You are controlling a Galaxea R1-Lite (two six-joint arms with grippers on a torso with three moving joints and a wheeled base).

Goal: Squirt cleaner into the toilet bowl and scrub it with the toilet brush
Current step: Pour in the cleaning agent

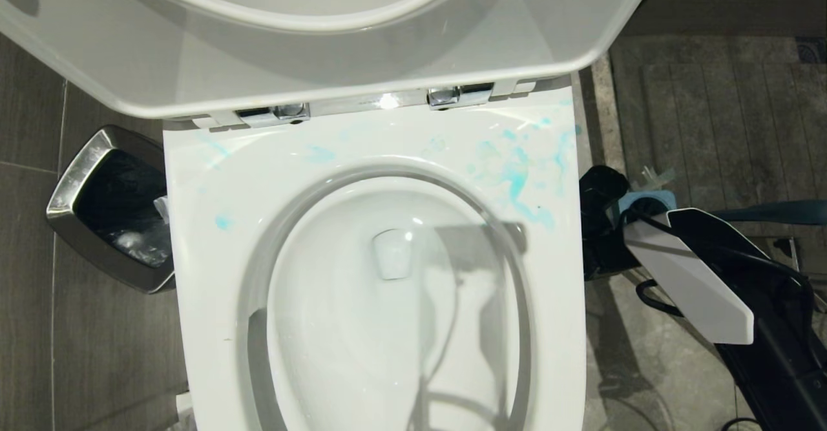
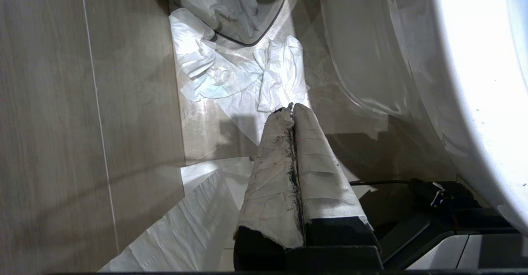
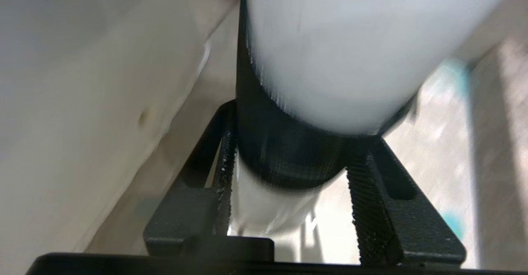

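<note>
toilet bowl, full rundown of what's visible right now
The toilet bowl is a large glossy white ceramic oval, seen from above in the head view. Its lid and seat are raised behind it on chrome hinges. Teal-blue cleaner smears mark the rim, heaviest at the rear on the robot's right, with fainter spots on the left. A white outlet piece sits on the bowl's rear inner wall. Shadows fall across the basin. No gripper touches it.

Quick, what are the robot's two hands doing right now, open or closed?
Left end effector: closed, holding nothing.
Right end effector: closed around what looks like the white cleaner bottle.
</note>
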